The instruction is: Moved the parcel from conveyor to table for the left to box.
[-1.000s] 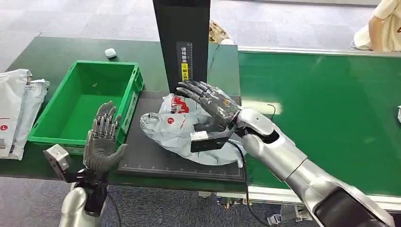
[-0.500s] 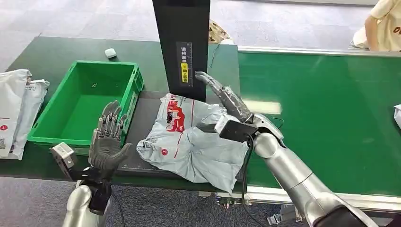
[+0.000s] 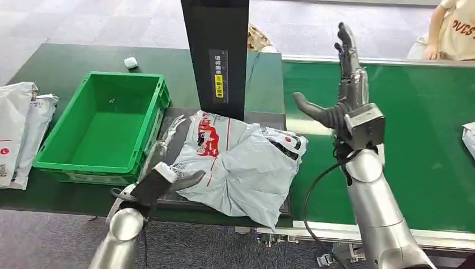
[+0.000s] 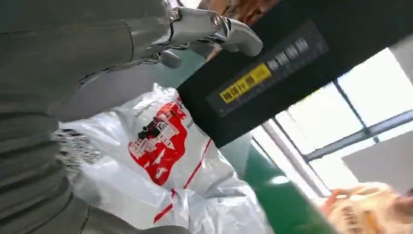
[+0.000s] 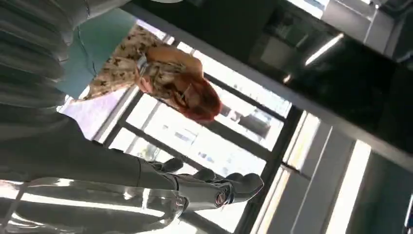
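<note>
The parcel [image 3: 241, 168], a crumpled grey-white plastic mailer with red print, lies on the black mat [image 3: 185, 126] at the foot of the black post; one corner hangs over the table's front edge. My left hand [image 3: 168, 151] lies low at the parcel's left edge, fingers stretched forward and thumb beside the bag, gripping nothing. The left wrist view shows the parcel [image 4: 160, 146] just beyond that hand's fingers [image 4: 209, 27]. My right hand [image 3: 341, 95] is raised above the conveyor [image 3: 403, 140], spread, fingers pointing up, clear of the parcel; it also appears as my right hand [image 5: 204, 187].
A green crate [image 3: 101, 123] stands empty left of the mat. The black post [image 3: 215, 50] rises behind the parcel. White mailers [image 3: 19, 129] lie at the far left. Another parcel [image 3: 469, 134] sits at the conveyor's right edge. A person [image 3: 453, 31] stands at the back right.
My right hand has moved off the parcel and lifted up and right over the conveyor. The parcel has settled flat on the mat. My left hand has lowered and moved right to its left edge.
</note>
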Action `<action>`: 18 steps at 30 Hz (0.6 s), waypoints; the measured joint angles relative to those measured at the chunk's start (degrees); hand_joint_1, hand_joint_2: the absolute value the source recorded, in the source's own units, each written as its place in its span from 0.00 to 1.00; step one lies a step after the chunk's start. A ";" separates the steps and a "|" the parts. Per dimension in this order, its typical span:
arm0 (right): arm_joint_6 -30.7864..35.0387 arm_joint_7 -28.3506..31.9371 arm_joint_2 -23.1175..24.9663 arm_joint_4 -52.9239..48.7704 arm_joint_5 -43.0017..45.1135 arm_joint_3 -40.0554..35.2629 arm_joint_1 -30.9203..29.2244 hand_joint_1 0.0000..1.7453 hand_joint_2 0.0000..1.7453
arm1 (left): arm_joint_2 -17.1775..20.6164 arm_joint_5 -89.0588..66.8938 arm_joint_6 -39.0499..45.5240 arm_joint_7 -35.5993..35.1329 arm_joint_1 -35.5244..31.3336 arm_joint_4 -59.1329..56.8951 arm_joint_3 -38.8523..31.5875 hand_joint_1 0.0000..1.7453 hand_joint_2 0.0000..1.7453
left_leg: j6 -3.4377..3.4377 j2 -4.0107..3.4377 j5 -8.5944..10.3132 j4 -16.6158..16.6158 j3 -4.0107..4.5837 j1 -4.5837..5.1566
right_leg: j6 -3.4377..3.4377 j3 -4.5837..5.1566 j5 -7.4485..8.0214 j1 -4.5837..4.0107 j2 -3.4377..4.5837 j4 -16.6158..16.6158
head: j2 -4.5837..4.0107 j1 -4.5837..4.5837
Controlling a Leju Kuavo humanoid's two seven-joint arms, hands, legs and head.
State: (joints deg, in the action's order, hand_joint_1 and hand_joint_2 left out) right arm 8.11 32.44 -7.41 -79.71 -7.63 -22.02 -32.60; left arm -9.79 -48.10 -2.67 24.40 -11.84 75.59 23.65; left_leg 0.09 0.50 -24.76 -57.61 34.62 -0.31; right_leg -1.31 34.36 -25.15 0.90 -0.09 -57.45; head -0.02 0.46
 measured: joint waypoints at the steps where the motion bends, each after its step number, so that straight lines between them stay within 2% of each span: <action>1: -0.60 -0.04 0.31 -0.44 0.00 1.02 0.24 0.00 1.00 | 0.00 -3.26 0.91 -1.09 -1.96 -1.26 2.04 0.00 1.00 | 0.01 0.01 0.01 0.00 0.00 0.00 | -0.01 0.00 0.01 0.00 -0.01 0.00 | 0.00 -0.02; 6: -2.24 -0.52 2.01 -1.38 -0.39 5.19 1.09 0.00 1.00 | -1.22 -11.86 2.32 -6.13 -10.39 -10.66 12.73 0.00 1.00 | 0.00 -0.03 0.01 0.01 -0.05 0.00 | 0.03 -0.01 0.05 -0.01 0.05 0.00 | 0.00 0.00; 12: -2.87 -0.35 3.09 -1.38 -0.90 7.35 2.23 0.00 1.00 | -2.75 -14.87 2.02 -8.84 -16.42 -19.86 18.38 0.00 1.00 | 0.00 -0.07 0.01 0.02 -0.05 0.00 | 0.03 0.01 0.05 -0.01 0.11 -0.01 | 0.00 0.00; 18: -2.85 -0.59 5.60 -0.88 -2.47 9.08 2.18 0.00 1.00 | -4.85 -15.53 -7.08 -13.81 -22.21 -33.92 21.72 0.00 1.00 | 0.00 -0.12 0.01 0.05 -0.04 -0.01 | 0.04 0.01 0.05 -0.02 0.15 -0.02 | 0.00 0.00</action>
State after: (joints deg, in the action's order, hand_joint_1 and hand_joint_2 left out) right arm 5.27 31.85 -1.81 -80.59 -10.10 -12.94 -30.42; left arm -14.65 -63.63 -9.75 10.59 -34.05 41.67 45.38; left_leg 0.09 0.38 -24.75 -57.56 34.58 -0.31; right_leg -1.27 34.37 -25.10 0.88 0.06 -57.47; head -0.02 0.46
